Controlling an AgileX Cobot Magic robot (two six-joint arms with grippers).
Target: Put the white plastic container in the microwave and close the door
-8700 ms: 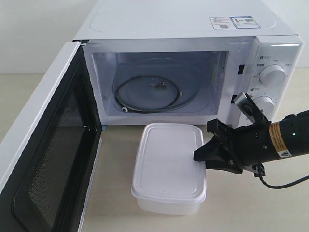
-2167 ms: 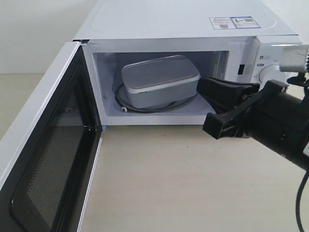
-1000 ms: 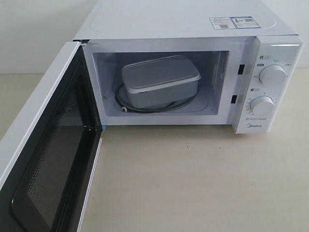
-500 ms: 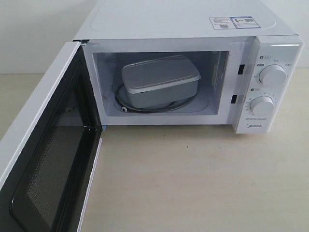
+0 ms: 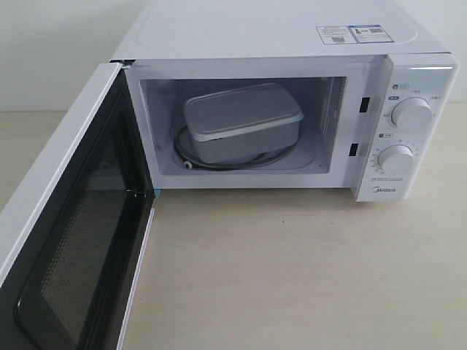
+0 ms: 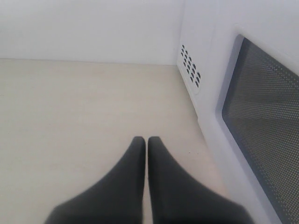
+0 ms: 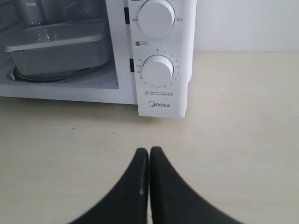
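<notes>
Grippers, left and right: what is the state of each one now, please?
Left gripper: closed, holding nothing.
Right gripper: closed, holding nothing.

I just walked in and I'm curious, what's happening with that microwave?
A robot is loading it. The white plastic container already sits inside the microwave. The door stands wide open, so closing it is what's left. Nothing is being held right now: the right tool is shut over the table in front of the knobs, and the left tool is shut beside the door's outer face, not touching it.
</notes>
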